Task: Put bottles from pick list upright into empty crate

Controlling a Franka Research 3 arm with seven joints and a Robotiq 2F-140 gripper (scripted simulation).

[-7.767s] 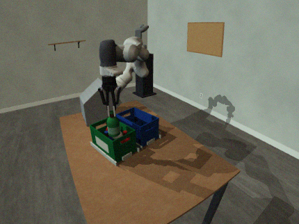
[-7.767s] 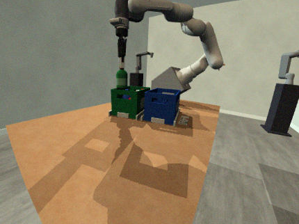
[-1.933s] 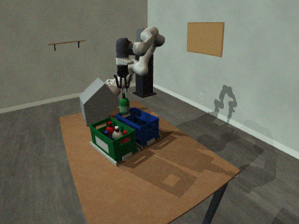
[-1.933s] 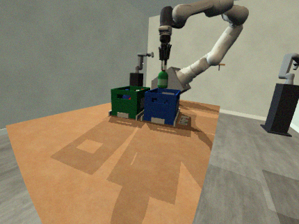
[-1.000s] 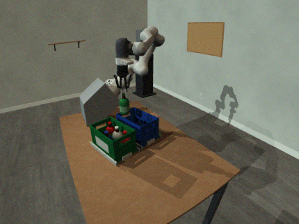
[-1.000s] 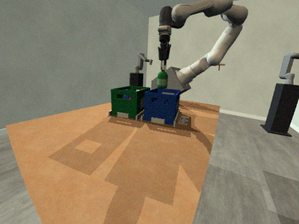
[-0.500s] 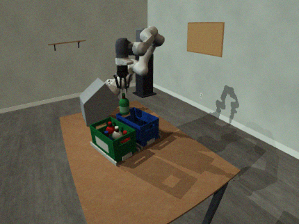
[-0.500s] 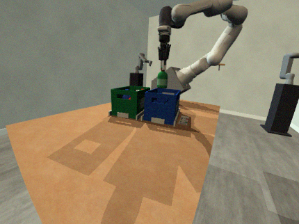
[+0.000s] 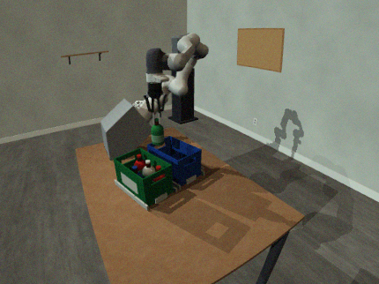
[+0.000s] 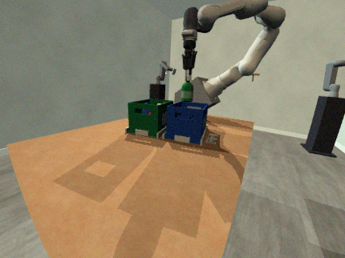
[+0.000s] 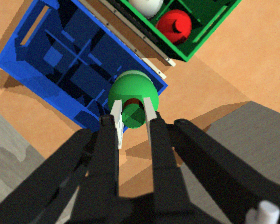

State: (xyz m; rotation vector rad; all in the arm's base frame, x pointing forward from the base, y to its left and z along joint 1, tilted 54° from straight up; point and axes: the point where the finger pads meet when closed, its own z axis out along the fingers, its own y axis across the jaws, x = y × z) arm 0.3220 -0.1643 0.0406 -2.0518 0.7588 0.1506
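Observation:
My gripper is shut on the neck of a green bottle and holds it upright in the air. The bottle hangs above the far edge of the blue crate, near its back corner; it also shows in the exterior view. The blue crate has empty compartments. The green crate beside it holds a red bottle and a white bottle, among others. The pick list lies on the table beside the blue crate; its lines are too small to read.
A grey house-shaped block stands behind the crates, close to the held bottle. A dark pedestal carries another arm by the wall. The table's edge runs along the right in the exterior view.

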